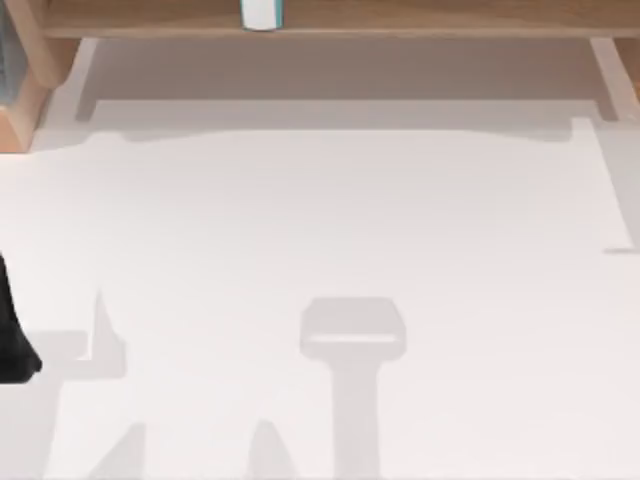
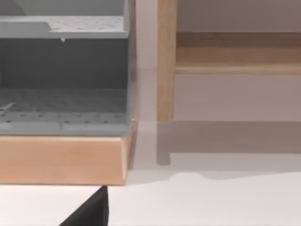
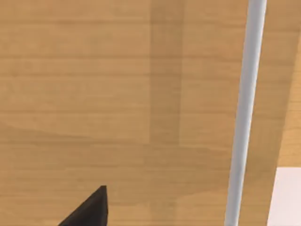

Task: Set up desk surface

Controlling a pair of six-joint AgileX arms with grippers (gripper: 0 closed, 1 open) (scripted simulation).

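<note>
The desk surface (image 1: 330, 230) spreads wide and white across the top view, bare but for grey shadows, with a wooden shelf frame (image 1: 330, 18) along its far edge. Left arm (image 1: 12, 335) sits at the tabletop's left edge; its grip I cannot tell.
</note>
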